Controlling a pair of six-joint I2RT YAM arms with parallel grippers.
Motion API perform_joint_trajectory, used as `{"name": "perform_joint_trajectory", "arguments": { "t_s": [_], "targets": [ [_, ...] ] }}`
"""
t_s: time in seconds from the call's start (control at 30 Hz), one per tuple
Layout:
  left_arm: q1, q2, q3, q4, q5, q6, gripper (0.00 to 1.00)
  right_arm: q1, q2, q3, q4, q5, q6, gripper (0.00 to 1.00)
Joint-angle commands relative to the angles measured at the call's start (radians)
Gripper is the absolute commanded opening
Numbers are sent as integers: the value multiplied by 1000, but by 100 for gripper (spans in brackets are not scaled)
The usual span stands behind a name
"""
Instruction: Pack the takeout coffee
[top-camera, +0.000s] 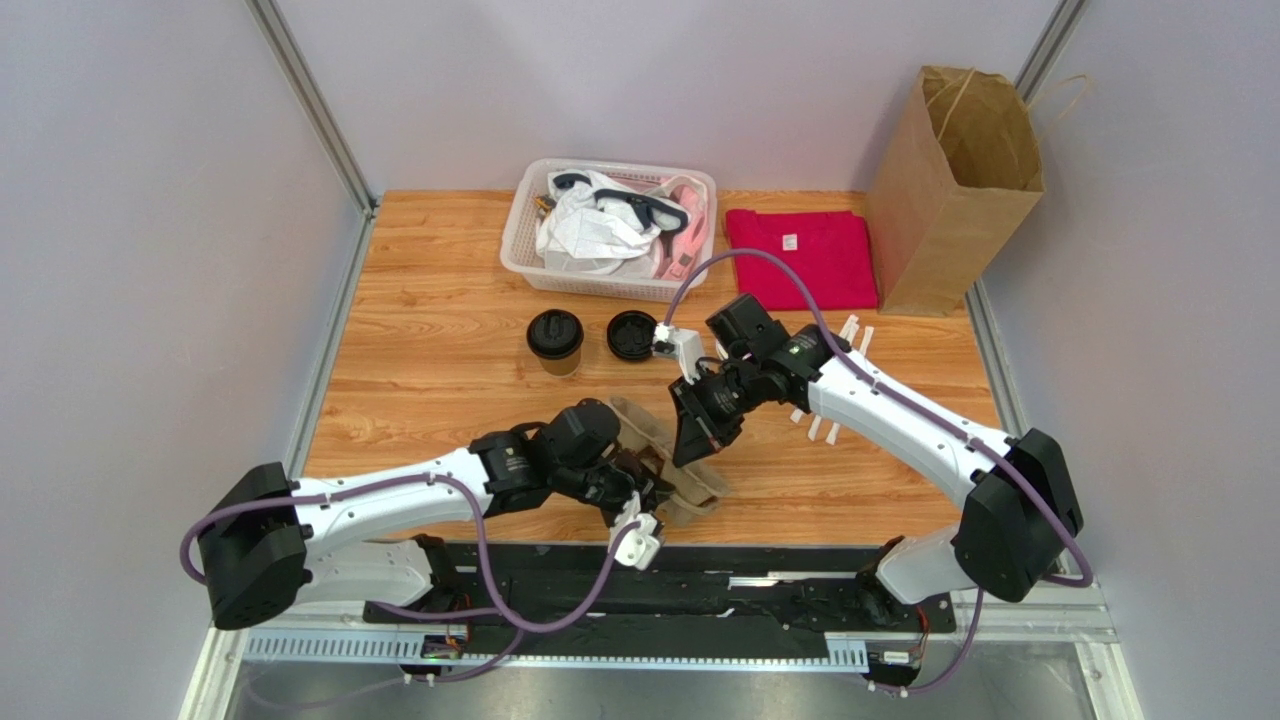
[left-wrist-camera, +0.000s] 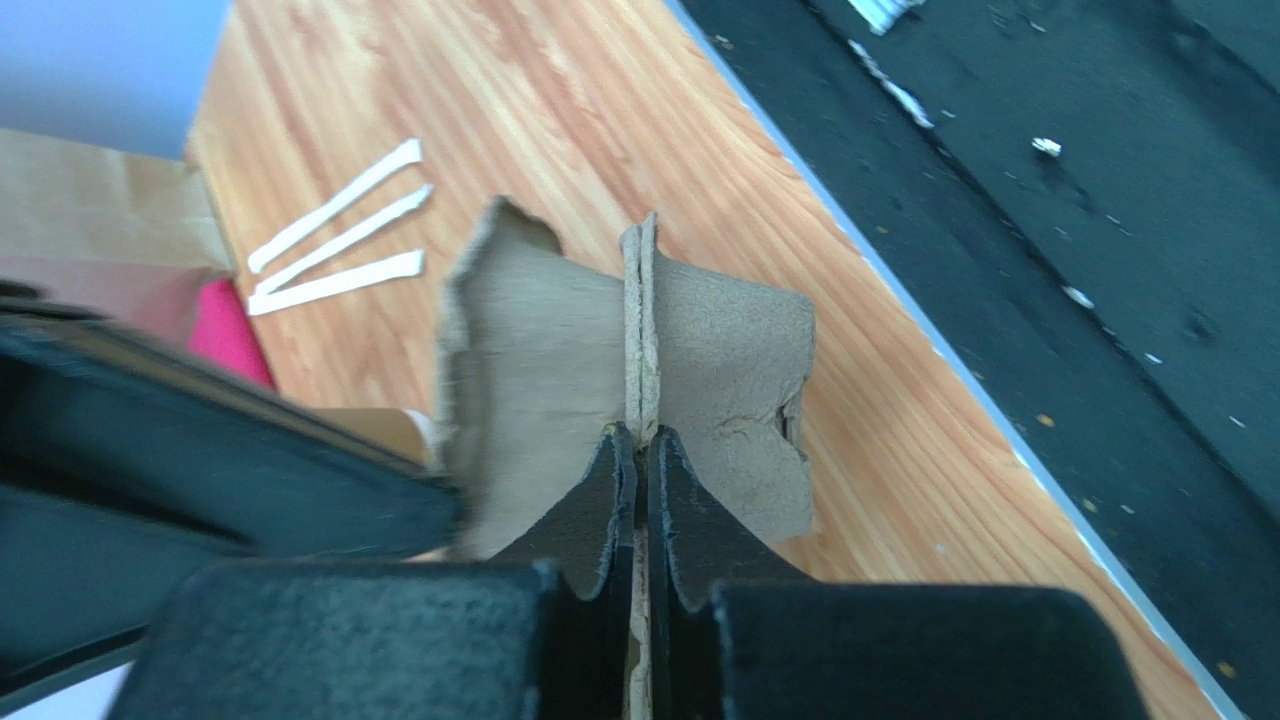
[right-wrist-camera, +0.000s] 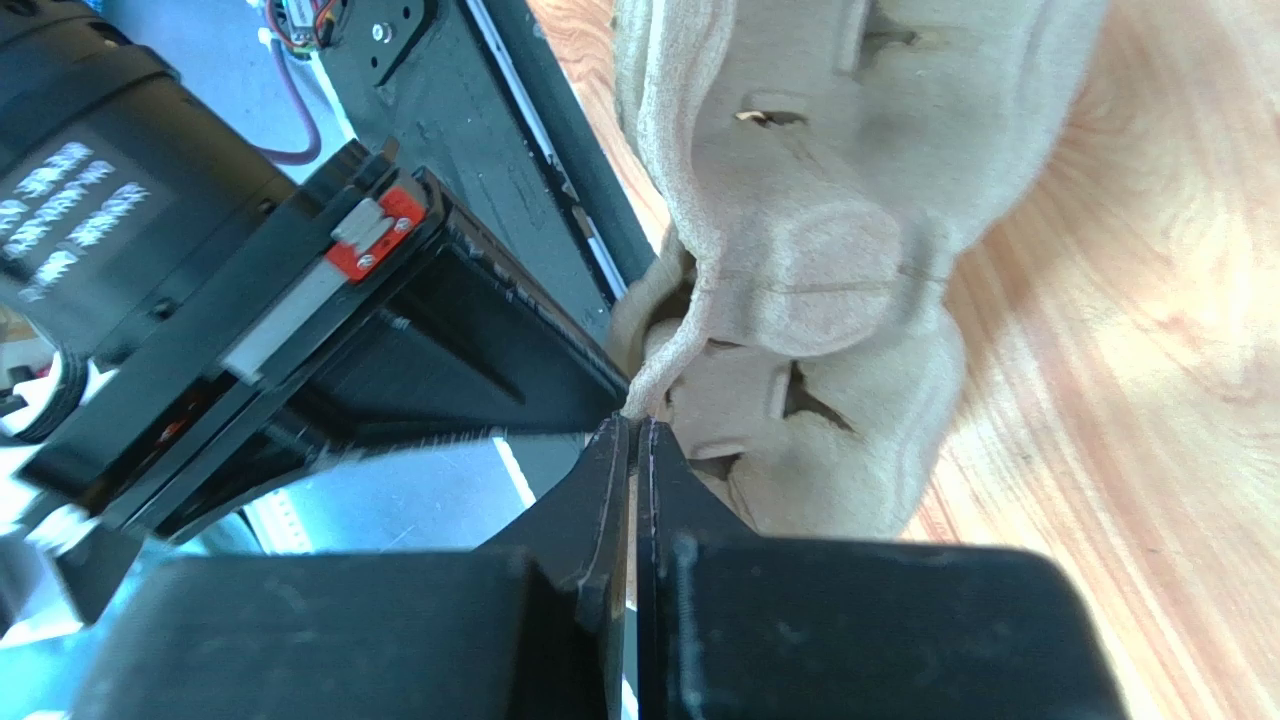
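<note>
The left gripper (left-wrist-camera: 642, 435) and right gripper (right-wrist-camera: 633, 425) are each pinched shut on the grey-brown moulded pulp cup tray (left-wrist-camera: 721, 360), near centre. The small brown kraft paper cup with round black lid (top-camera: 555, 341) stands upright beyond those 2, slightly left and untouched. The left gripper looks marginally nearer.

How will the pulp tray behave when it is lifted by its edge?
The pulp tray is probably light and fairly stiff, since it holds its moulded shape while pinched. Its thin, ragged edges might tear under hard pulling. The rough surface should resist slipping.
</note>
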Motion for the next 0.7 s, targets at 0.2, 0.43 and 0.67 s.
{"name": "perform_joint_trajectory", "arguments": {
  "t_s": [0.2,0.43,0.67],
  "targets": [
    [-17,-124,-22,-137,-25,-94,0,-46,-12,131,-51,49,-72,0],
    [-19,-406,3,-365,-113,-277,0,-116,-46,201,-103,69,-97,0],
    [107,-592,150,-670,-258,-455,0,-136,-90,194,-137,86,-95,0]
  ]
}}
